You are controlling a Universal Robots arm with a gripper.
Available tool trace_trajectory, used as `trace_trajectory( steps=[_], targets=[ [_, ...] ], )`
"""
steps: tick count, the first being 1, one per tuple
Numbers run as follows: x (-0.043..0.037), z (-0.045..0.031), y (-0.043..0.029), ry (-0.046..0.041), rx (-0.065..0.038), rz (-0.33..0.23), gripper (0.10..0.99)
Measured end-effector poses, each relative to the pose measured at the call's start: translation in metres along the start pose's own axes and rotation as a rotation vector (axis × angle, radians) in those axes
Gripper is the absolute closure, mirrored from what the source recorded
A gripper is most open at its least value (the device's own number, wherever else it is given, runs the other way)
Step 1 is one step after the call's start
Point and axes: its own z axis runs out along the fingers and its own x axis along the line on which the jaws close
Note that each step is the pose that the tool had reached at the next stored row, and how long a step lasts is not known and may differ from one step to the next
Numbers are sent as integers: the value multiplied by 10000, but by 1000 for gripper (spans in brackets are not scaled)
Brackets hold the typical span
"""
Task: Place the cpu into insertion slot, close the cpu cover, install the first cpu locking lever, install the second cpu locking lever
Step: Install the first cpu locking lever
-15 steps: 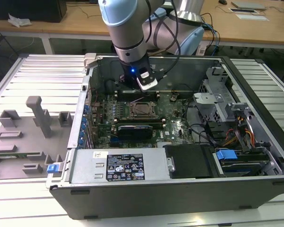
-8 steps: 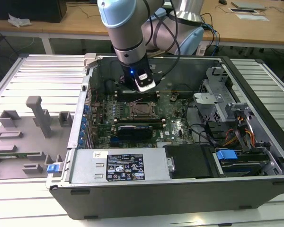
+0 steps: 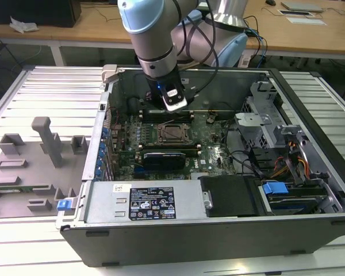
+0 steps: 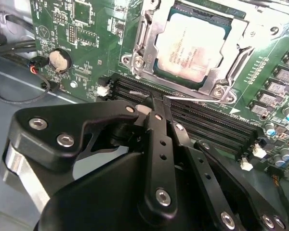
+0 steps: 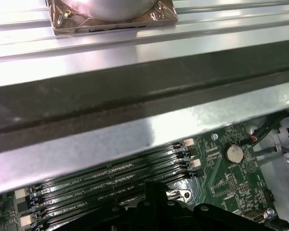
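Here, one cpu (image 4: 190, 48) seated under one cpu cover (image 4: 237, 57), tool (image 4: 156, 100) clenched nearby.

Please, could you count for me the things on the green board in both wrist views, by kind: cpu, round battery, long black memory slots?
cpu: 1
coin cell battery: 1
long black memory slots: 4
Total: 6

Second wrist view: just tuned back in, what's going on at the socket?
The arm's tool hovers over the memory slots beside the insertion slot. The cpu sits in the slot with the cpu cover lying flat around it. A thin metal lever runs along the slot's edge, by the tool's tip.
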Motion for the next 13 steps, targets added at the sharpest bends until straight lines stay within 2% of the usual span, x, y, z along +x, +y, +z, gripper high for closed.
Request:
trace_trajectory(
  steps=[5, 10, 13],
  targets=[
    [18, 22, 38, -44, 60, 139, 980],
    [29, 55, 42, -123, 213, 325, 980],
    [38, 84, 45, -162, 271, 441, 980]
  ],
)
